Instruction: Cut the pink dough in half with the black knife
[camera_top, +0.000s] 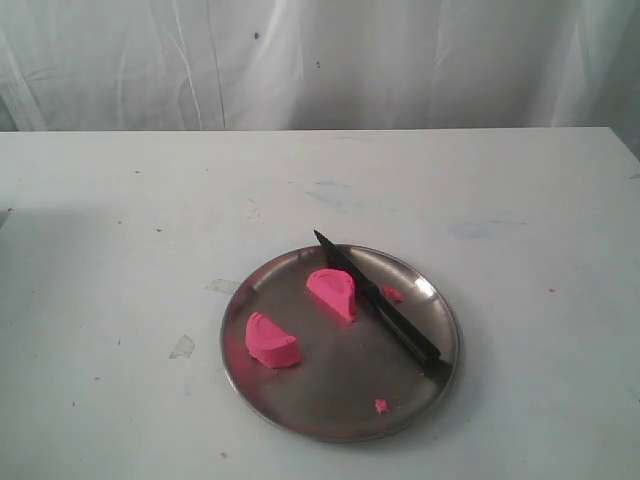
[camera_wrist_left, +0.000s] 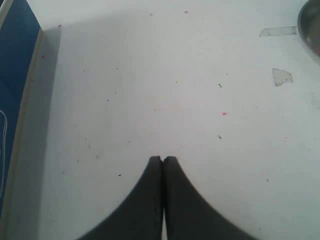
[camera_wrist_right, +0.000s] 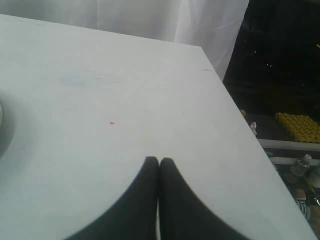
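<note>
The left gripper (camera_wrist_left: 163, 159) is hanging over the bare table (camera_top: 120, 220) with its jaws pressed together and nothing between them. The right gripper (camera_wrist_right: 159, 160) is doing the same, clenched on nothing, near the table's edge. Neither is touching anything, so little is going wrong close to the fingertips.

The steel plate (camera_top: 340, 385) is lying well ahead of both grippers, between the two arms. On it the pink dough is sitting as two half-round pieces (camera_top: 271, 342) (camera_top: 332, 293), apart from each other, so the cut is looking finished.

The black knife (camera_top: 380, 300) is resting slantwise past the farther piece, just beside it. Its tip is poking out over the plate's far rim, and its handle is lying at the rim on the right gripper's side.

The risk is lying there. An arm sweeping back in could be nudging the plate and sending the knife sliding off. Closed jaws brushing the soft halves could be squashing them or pushing them back together.
</note>
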